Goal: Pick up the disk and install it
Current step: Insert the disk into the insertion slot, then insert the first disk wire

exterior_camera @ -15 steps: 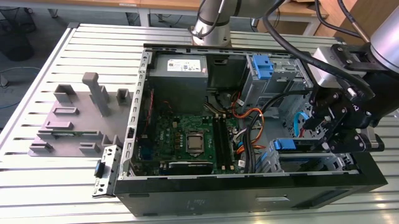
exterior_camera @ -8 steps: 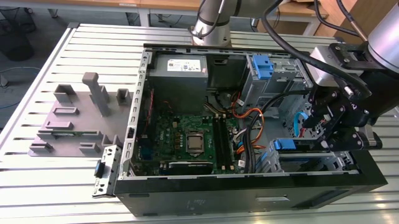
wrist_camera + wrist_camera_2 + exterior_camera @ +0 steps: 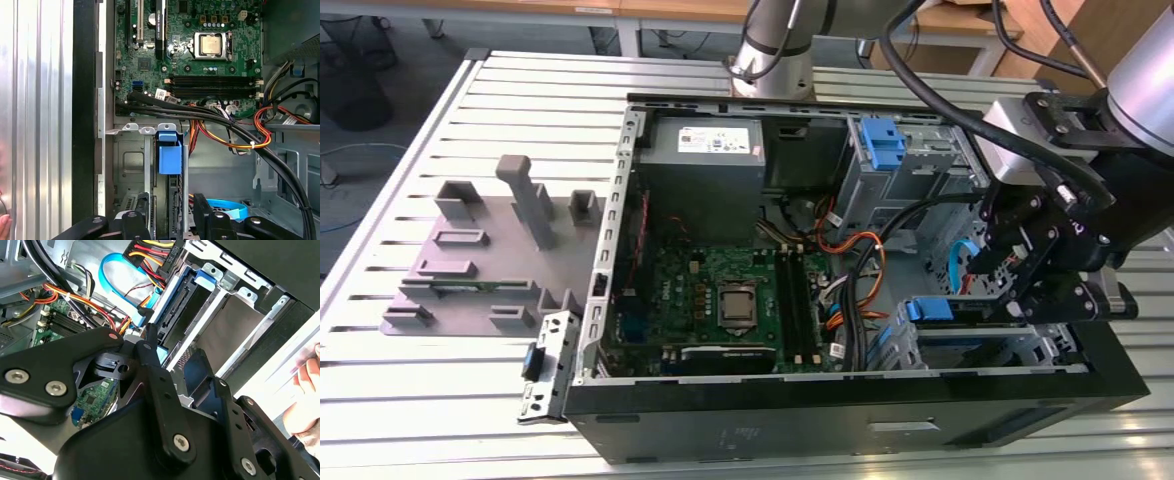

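The disk (image 3: 170, 150) stands on edge in a slot of the metal drive cage (image 3: 132, 165), which fills one corner of the open computer case (image 3: 854, 400). In the second wrist view the disk (image 3: 175, 305) shows its blue carrier bracket and connector edge, set between the cage's rails. In the exterior view the disk (image 3: 941, 310) is the blue piece low in the cage at the exterior view's right, just under my gripper (image 3: 1027, 295).

My jaws stand parted. In the first wrist view my fingers (image 3: 135, 222) sit one on each side of the disk's line, and I see nothing clamped between them. I hang close above the cage, near the bracket.

Inside the case the green motherboard (image 3: 720, 300) lies flat on the floor, and the grey power supply (image 3: 700, 150) fills the far corner. A tall blue latch piece (image 3: 881, 140) stands on the upper cage. A bundle of black, orange and red cables (image 3: 225, 135) runs between the board and the drive cage, and a flat blue cable (image 3: 107, 270) loops beside them.

The case rests on a slatted metal surface (image 3: 400, 400). A grey moulded tray (image 3: 480, 250) lies just beside the case, at the exterior view's left.
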`<state>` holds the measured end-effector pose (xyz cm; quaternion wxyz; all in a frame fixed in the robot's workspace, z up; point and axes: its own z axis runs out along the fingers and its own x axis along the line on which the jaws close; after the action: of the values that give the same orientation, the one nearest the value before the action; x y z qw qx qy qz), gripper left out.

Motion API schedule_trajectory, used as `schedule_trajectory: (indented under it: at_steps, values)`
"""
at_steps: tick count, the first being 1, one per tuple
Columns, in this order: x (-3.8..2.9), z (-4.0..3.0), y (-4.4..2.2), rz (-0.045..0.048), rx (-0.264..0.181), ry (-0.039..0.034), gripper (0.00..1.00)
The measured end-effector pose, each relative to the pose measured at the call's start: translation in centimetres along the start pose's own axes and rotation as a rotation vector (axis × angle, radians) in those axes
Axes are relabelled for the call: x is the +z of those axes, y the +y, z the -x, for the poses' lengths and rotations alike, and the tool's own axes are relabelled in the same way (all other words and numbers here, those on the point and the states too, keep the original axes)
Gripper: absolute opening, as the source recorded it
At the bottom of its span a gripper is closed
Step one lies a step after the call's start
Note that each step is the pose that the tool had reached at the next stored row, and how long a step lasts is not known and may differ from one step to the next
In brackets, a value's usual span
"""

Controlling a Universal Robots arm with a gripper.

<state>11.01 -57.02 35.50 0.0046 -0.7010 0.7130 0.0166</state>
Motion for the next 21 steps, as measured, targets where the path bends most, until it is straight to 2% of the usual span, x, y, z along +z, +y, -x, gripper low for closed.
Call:
schedule_trajectory:
  at_steps: [10, 21]
  values:
    - [0.0, 0.02, 0.0, 0.0005, -0.017, 0.0001, 0.48]
    - [-0.37, 0.03, 0.0, 0.0005, -0.017, 0.0003, 0.48]
